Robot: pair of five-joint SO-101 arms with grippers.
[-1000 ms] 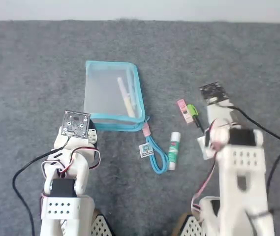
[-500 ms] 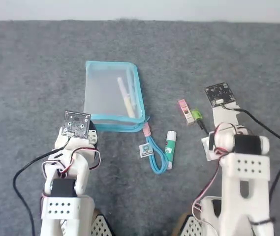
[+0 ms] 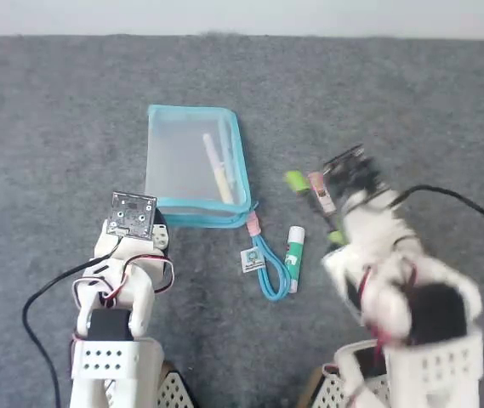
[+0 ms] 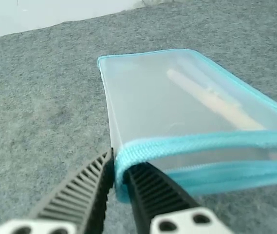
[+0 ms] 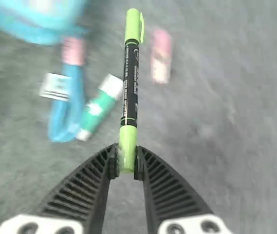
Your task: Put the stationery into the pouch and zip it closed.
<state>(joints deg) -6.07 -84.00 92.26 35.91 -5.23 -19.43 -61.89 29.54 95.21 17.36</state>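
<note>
Where the high view reaches the far edge, the grey felt table cover (image 3: 71,102) meets a strip of pale wall (image 3: 242,15).

Pouch (image 3: 192,161): translucent with a teal zip border, its near end held up off the felt, in front of the left arm. A pale pen (image 3: 218,168) lies inside it, towards the side nearer the right arm. Along its near side, two teal zip bands run apart from each other in the left wrist view.

Left gripper (image 4: 119,163): clenched on the pouch's near corner, with the teal edge pinched between both jaws.

Right gripper (image 5: 126,163): grasping the green highlighter (image 5: 131,83) by its tail end. The capped end points away from the jaws, towards the pouch. The right arm is blurred in the high view.

On the felt between the arms:
- The glue stick (image 3: 295,257) lies beside the teal wrist strap (image 3: 269,270).
- The strap has a white tag (image 3: 253,260) and hangs from the pink zip pull (image 3: 251,224) at the pouch's corner.
- The pink eraser (image 3: 318,192) lies below the raised highlighter and to the side of it; they do not touch.

Margins: plain felt lies between the pouch and the far edge, and on each arm's outer side.
</note>
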